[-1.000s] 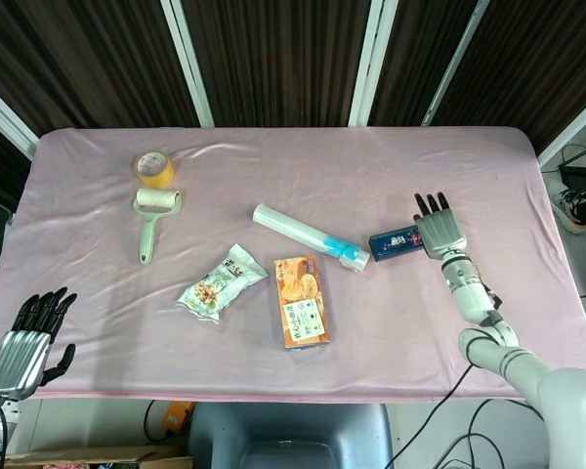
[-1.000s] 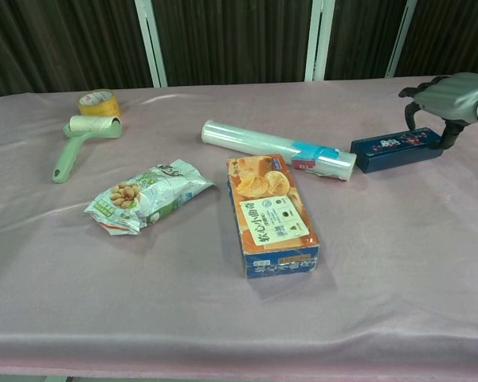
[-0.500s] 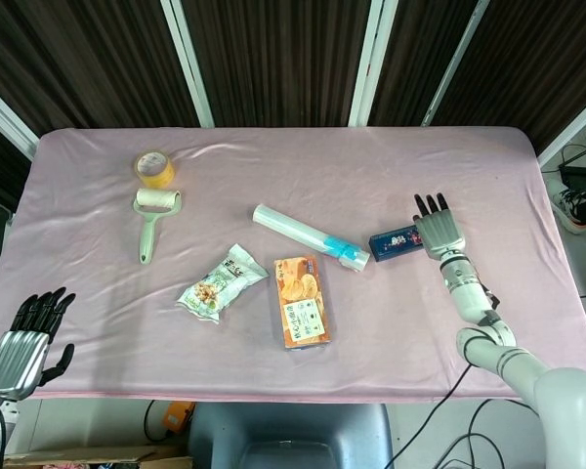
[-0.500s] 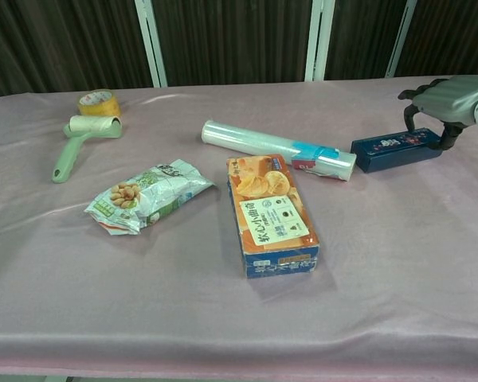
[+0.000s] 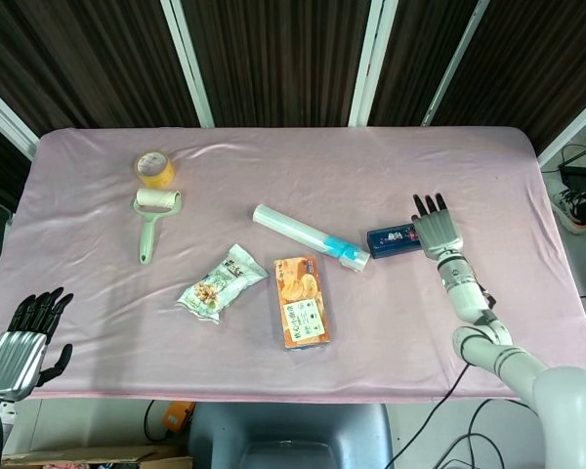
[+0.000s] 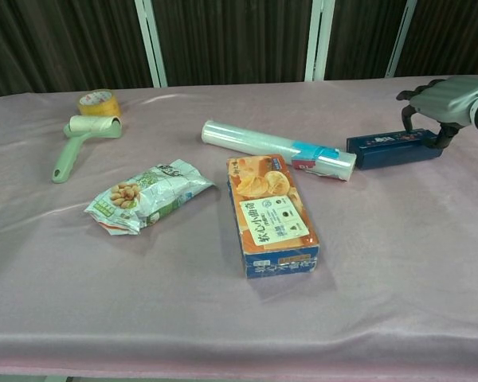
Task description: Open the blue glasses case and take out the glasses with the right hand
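right hand (image 6: 446,99) arched over blue glasses case (image 6: 390,149) near worktop's right edge | fingers straddle its end, grip looks unclosed | pin base, lift lid seam

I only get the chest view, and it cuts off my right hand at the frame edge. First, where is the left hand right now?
Observer: The head view shows the left hand low at the table's near left corner, above the cloth, with its fingers apart and holding nothing.
Operator: And how does the right hand sit on the blue glasses case?
Observer: From above, the right hand covers the right end of the blue glasses case, back of the hand up and fingers pointing to the far edge. I can't tell whether it grips the case.
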Controlling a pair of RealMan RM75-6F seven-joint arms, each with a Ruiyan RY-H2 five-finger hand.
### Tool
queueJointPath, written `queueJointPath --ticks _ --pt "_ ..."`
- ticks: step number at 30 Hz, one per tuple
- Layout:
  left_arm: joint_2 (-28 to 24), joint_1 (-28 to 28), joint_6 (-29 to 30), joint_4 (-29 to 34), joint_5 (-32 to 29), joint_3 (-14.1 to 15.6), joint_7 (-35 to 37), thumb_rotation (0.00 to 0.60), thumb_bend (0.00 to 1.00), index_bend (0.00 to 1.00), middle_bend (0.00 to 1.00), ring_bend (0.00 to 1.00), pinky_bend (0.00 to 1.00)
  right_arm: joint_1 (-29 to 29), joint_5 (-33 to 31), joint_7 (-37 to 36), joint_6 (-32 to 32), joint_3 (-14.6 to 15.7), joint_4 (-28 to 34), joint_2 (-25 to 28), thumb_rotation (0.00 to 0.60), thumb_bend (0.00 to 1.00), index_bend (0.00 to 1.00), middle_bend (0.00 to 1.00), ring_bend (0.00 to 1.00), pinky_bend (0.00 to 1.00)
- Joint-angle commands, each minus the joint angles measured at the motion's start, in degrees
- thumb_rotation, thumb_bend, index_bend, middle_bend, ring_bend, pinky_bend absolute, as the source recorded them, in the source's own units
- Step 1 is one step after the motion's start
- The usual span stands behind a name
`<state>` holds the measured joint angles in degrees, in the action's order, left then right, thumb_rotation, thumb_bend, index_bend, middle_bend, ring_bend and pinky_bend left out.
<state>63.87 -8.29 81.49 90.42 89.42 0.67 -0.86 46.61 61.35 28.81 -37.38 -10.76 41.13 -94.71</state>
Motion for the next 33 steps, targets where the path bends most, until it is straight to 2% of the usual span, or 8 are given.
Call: queueJointPath --ticks 1,9,14,17,19,23,29,33 --pt "0.0 0.02 -0.02 -0.01 -0.03 0.01 0.03 0.6 0.43 0.0 0.0 0.0 0.02 0.33 -0.84 0.67 0.2 -0.42 0.18 0.01 0.6 0.83 0.61 0.0 0.0 0.0" --pt "-0.03 0.11 0.04 -0.11 -0.4 -0.16 0.22 0.6 0.43 0.0 0.0 0.0 0.02 2.7 -5.25 4.2 1.18 -2.7 -0.88 -0.61 0.6 0.89 0.65 0.02 0.0 0.0" --pt "-0.04 0.11 -0.14 -0.14 -0.81 -0.3 0.11 0.6 0.43 0.0 0.0 0.0 0.02 5.15 -9.09 7.4 2.8 -4.2 -5.47 -3.46 0.6 0.89 0.65 0.02 0.0 0.0" --pt "-0.07 -0.07 -0.57 -0.31 -1.39 -0.57 0.37 0.6 0.43 0.0 0.0 0.0 0.02 6.0 -8.51 6.55 1.97 -4.44 -6.76 -4.5 0.6 0.89 0.6 0.02 0.0 0.0" --pt "-0.1 -0.12 -0.7 -0.37 -1.66 -0.7 0.55 0.6 0.43 0.0 0.0 0.0 0.02 5.73 -6.87 4.64 0.43 -4.22 -5.85 -4.1 0.6 0.86 0.53 0.03 0.0 0.0" --pt "-0.27 0.03 -0.37 -0.32 -1.3 -0.56 0.92 0.6 0.43 0.0 0.0 0.0 0.02 3.52 -1.71 -0.61 -3.67 -2.67 1.3 -0.08 0.6 0.75 0.48 0.03 0.0 0.0" --pt "-0.39 0.66 0.96 -0.33 -0.23 -0.16 1.33 0.6 0.43 0.0 0.0 0.0 0.02 -2.91 7.32 -5.49 -12.13 2.78 15.4 8.63 0.6 0.75 0.45 0.01 0.0 0.0" --pt "-0.36 0.61 0.76 -0.3 -0.1 -0.05 1.22 0.6 0.43 0.0 0.0 0.0 0.02 -6.66 11.61 -8.45 -15.38 6.45 20.7 12.16 0.6 0.75 0.4 0.0 0.0 0.0"
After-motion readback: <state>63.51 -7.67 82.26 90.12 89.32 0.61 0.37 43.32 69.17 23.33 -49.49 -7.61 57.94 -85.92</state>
